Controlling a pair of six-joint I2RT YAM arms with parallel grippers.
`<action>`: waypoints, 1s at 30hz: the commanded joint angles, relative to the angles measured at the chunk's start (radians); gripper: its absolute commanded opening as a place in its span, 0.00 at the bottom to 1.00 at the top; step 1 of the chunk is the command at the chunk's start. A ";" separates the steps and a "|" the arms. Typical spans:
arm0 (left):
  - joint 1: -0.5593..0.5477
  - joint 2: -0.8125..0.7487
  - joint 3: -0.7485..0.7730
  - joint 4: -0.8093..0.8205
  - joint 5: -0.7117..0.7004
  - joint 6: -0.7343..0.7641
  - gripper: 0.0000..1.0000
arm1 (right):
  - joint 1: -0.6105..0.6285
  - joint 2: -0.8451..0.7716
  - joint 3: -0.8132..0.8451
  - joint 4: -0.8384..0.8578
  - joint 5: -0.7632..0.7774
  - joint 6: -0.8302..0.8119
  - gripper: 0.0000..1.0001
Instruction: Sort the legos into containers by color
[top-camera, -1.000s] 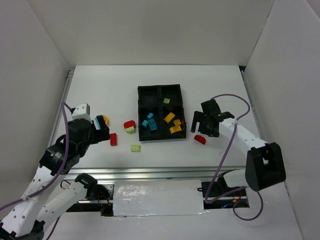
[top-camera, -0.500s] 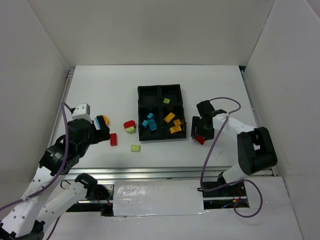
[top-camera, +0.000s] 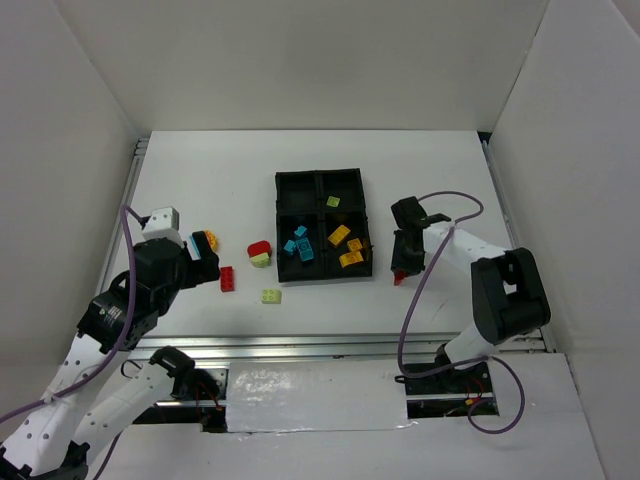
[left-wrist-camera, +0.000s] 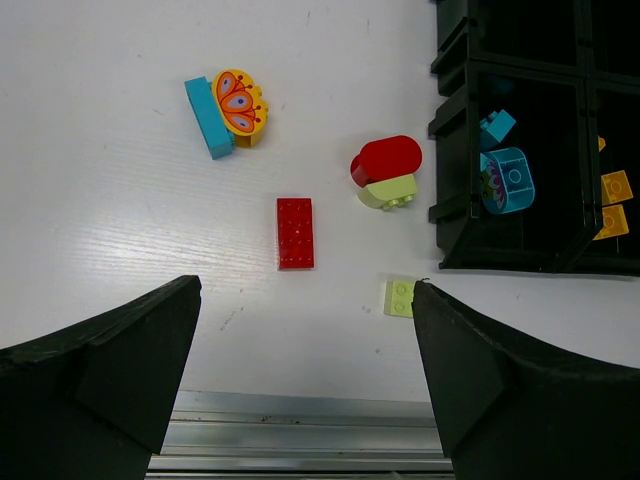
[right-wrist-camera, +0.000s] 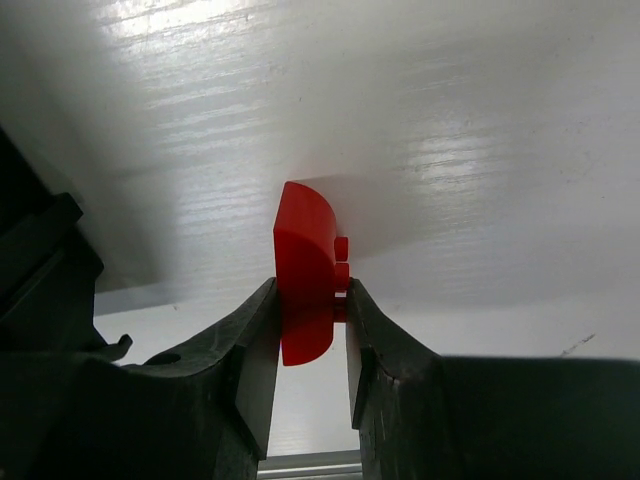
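The left claw (left-wrist-camera: 305, 335) is hanging wide open and empty over loose legos (left-wrist-camera: 295, 233); the right claw (right-wrist-camera: 308, 300) is gripping a red curved brick (right-wrist-camera: 303, 240) on the table (top-camera: 200, 180) just right of the tray (top-camera: 279, 225), so lifting it into the far-left compartment (top-camera: 297, 188) is probably coming next

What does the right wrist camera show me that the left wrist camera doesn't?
Only the right wrist view: the right pincer shut on a red curved lego, studs facing right. Only the left wrist view: the open left pincer, a flat red lego, a red piece stacked on a lime piece, a cyan lego beside a butterfly piece, a small lime lego, and the black tray holding cyan pieces and orange pieces. Both: the white table.
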 joint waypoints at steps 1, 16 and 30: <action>-0.001 -0.007 -0.001 0.045 0.001 0.026 0.99 | 0.003 0.023 0.030 -0.030 0.063 0.027 0.04; 0.000 0.002 0.008 -0.006 -0.103 -0.040 0.99 | 0.002 -0.227 0.154 -0.048 0.117 0.104 0.00; -0.001 0.033 0.005 -0.011 -0.180 -0.070 0.99 | 0.029 -0.198 0.282 0.289 -0.184 0.222 0.00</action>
